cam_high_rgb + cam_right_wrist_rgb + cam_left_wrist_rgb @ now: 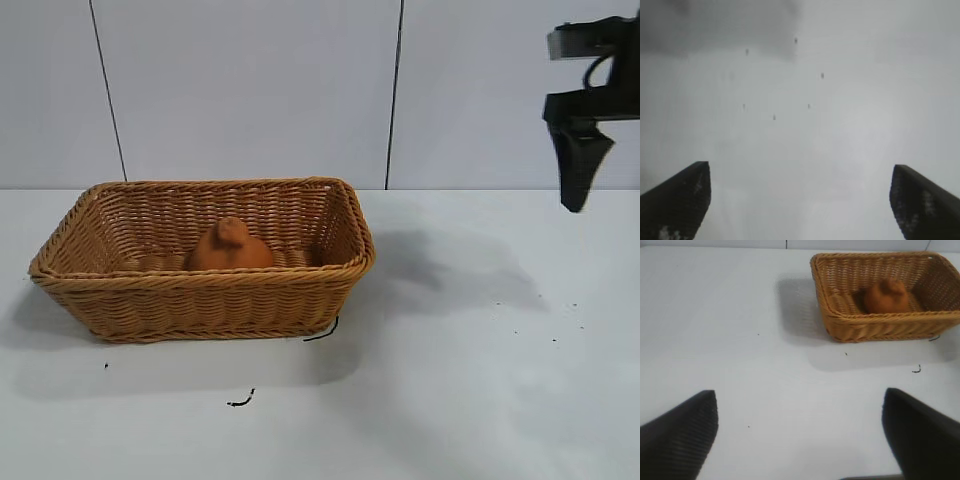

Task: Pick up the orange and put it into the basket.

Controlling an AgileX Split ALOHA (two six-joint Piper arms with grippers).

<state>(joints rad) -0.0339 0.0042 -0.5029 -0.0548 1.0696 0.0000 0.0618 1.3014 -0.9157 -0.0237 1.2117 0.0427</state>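
The brownish-orange orange lies inside the tan wicker basket at the left of the table; in the left wrist view the orange rests on the floor of the basket. My right gripper hangs high above the table's right side, far from the basket, pointing down. Its fingers stand wide apart and empty over bare table in the right wrist view, the right gripper holding nothing. My left gripper is open and empty, well away from the basket; it does not show in the exterior view.
Small black marks lie on the white table in front of the basket, and one black mark by its front right corner. A white panelled wall stands behind. Bare table spreads to the basket's right.
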